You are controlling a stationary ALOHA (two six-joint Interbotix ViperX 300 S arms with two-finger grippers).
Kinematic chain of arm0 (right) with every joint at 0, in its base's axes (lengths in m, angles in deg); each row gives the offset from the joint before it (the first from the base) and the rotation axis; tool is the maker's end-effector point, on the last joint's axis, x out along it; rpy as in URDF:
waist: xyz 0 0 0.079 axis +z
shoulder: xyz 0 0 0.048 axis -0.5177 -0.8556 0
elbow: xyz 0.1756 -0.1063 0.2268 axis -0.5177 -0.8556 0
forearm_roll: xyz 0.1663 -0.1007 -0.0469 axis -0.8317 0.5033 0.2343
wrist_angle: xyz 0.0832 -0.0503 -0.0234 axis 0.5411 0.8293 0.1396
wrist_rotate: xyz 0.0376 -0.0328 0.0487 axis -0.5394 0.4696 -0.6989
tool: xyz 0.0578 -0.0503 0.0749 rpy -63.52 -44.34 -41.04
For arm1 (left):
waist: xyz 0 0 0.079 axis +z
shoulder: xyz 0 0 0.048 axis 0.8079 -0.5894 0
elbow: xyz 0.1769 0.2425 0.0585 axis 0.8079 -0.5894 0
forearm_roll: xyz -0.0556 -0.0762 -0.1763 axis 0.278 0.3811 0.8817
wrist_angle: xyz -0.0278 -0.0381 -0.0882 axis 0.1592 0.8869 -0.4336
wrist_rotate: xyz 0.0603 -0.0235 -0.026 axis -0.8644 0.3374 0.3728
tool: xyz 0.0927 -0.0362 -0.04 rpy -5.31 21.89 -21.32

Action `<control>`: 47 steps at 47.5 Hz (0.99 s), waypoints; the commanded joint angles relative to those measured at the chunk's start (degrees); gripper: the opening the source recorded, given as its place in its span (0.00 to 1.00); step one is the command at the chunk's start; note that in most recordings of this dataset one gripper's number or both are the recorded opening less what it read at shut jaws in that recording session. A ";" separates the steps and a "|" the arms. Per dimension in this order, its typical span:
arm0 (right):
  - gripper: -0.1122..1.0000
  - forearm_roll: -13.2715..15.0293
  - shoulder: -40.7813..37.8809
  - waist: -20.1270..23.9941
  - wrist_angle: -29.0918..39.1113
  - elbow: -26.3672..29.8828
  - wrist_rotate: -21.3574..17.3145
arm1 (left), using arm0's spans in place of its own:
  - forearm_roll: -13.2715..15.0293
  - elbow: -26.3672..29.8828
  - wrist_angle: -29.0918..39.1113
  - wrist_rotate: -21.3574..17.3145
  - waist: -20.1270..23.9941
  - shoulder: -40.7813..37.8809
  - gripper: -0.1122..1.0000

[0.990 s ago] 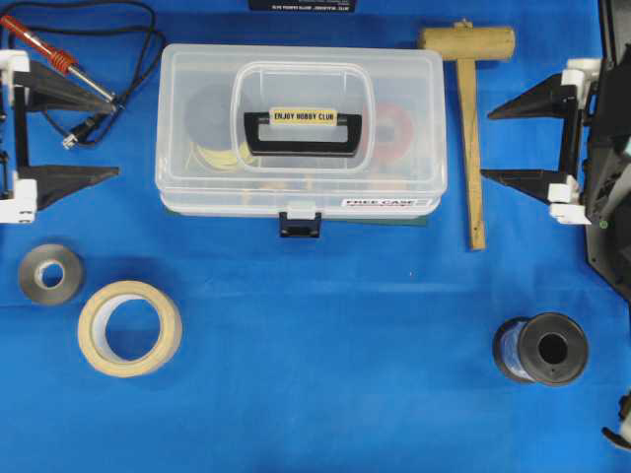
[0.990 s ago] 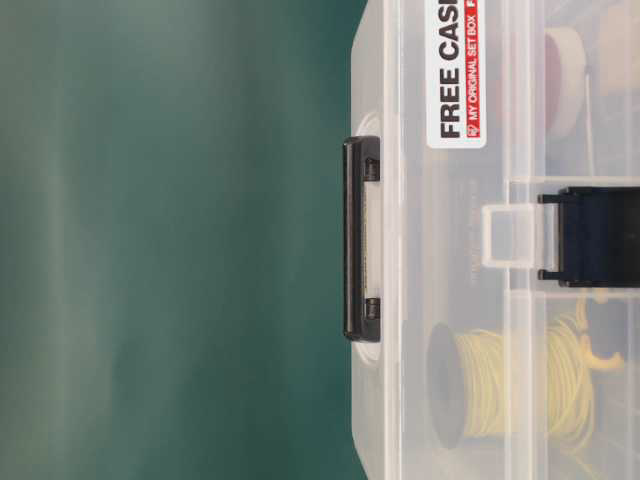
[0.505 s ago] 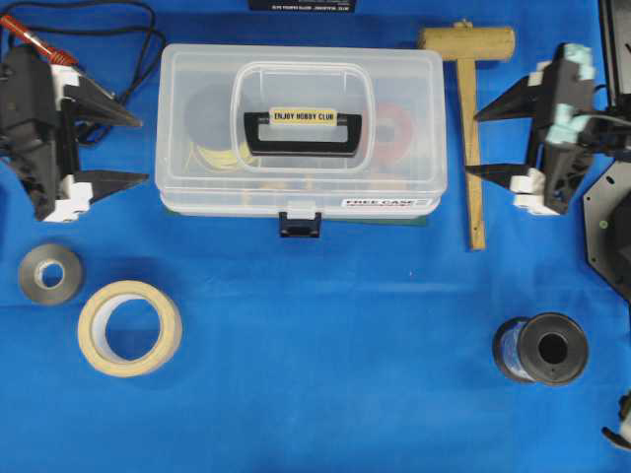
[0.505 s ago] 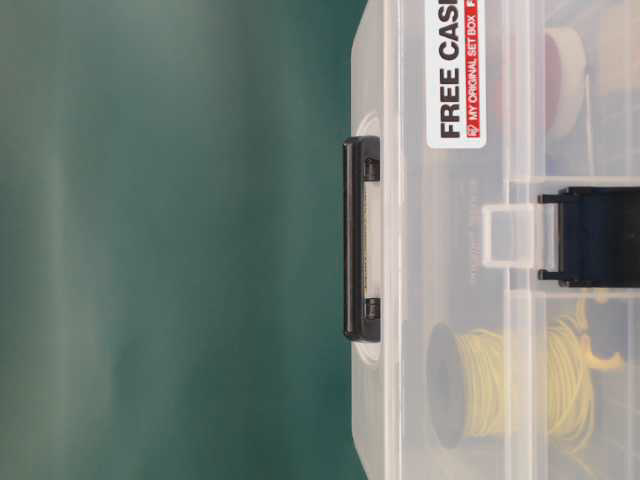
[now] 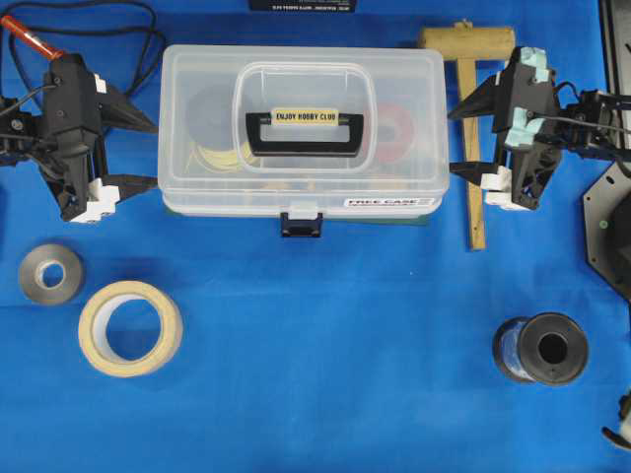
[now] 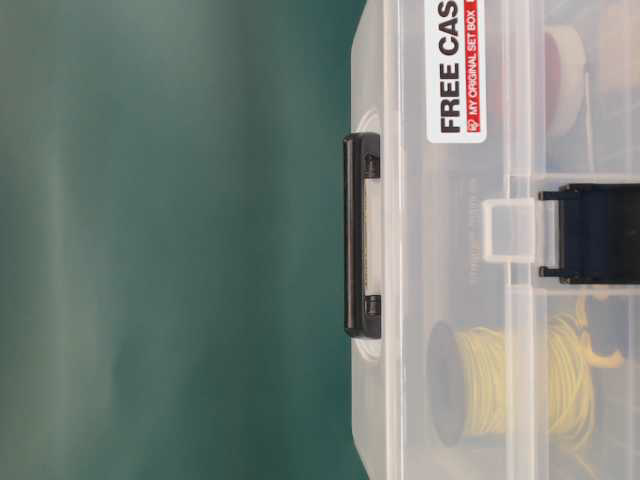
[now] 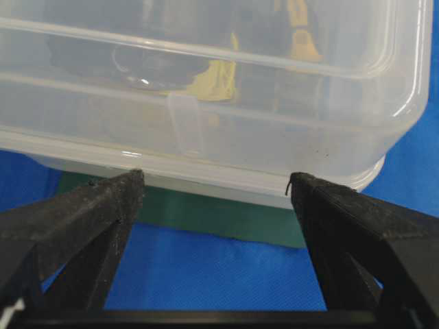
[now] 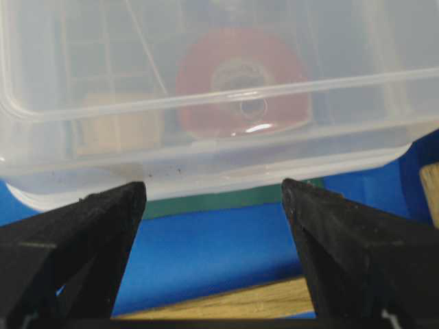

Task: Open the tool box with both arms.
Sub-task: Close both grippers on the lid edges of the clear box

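The clear tool box [image 5: 197, 74] lies shut at the back middle of the blue cloth, its black handle [image 5: 304, 133] flat on the lid and its black latch [image 5: 301, 225] at the front edge. My left gripper [image 5: 156, 155] is open, its two tips right at the box's left end. My right gripper [image 5: 452, 143] is open at the right end. In the left wrist view the tool box [image 7: 206, 89] fills the top, beyond the open left gripper [image 7: 216, 181]. The right wrist view shows the tool box [image 8: 226, 82] just past the open right gripper [image 8: 214, 186]. Nothing is held.
A wooden mallet [image 5: 471, 128] lies beside the box's right end, under my right gripper. A soldering iron [image 5: 30, 37] with its cable is at the back left. A grey tape roll [image 5: 49, 274], a masking tape roll [image 5: 130, 328] and a black spool [image 5: 547, 347] lie nearer the front.
Both grippers have moved inward from the table's sides to the two ends of the tool box, staying open. The box has not moved.
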 commanded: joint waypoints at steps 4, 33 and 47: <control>0.83 0.00 -0.18 0.00 -2.64 2.37 -0.26 | 0.09 2.90 -1.49 0.09 -0.18 0.70 0.92; 0.83 -0.09 1.58 1.05 -0.97 5.45 -0.79 | 0.09 3.69 -0.79 0.00 -0.18 5.19 0.92; 0.83 -0.09 5.89 1.05 1.67 6.59 -0.70 | 0.09 3.87 -0.79 -0.09 0.00 7.65 0.92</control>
